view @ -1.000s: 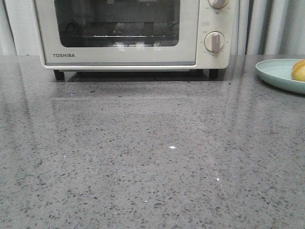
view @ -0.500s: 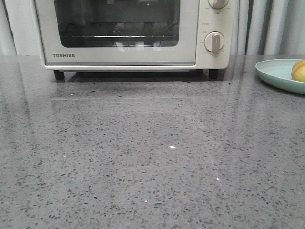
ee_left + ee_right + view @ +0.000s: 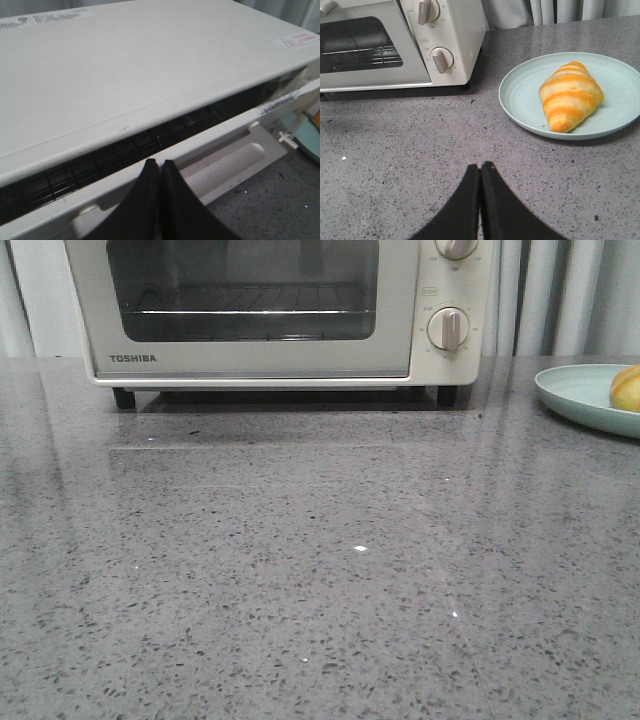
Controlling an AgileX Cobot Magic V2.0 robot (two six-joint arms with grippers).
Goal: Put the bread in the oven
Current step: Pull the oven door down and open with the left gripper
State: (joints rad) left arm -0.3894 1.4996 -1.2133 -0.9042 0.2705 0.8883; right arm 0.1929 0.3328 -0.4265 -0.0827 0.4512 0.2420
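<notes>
The cream-white Toshiba toaster oven [image 3: 280,310] stands at the far side of the speckled grey stone tabletop [image 3: 300,570], a boxy body on short dark feet with a glass window [image 3: 243,288] in its door, the thin metal wire rack [image 3: 240,312] showing behind the glass and two round dials [image 3: 449,328] stacked on its right panel. In the left wrist view the door [image 3: 225,150] is tilted a little away from the body, leaving a narrow dark gap along its upper edge through which the rack's grid shows, and the moulded recess of the handle [image 3: 227,165] lies just beyond the left claw [image 3: 159,167], whose two black fingers are pressed together with nothing between them. The bread [image 3: 571,95], a glossy croissant-shaped roll striped golden-orange and pale cream, lies on a shallow round pale-blue plate [image 3: 520,100] with faint concentric ridges, to the right of the oven and well apart from it on the tabletop. The right claw [image 3: 480,170] hangs above bare tabletop near the plate, its black fingers likewise pressed together and holding nothing.
</notes>
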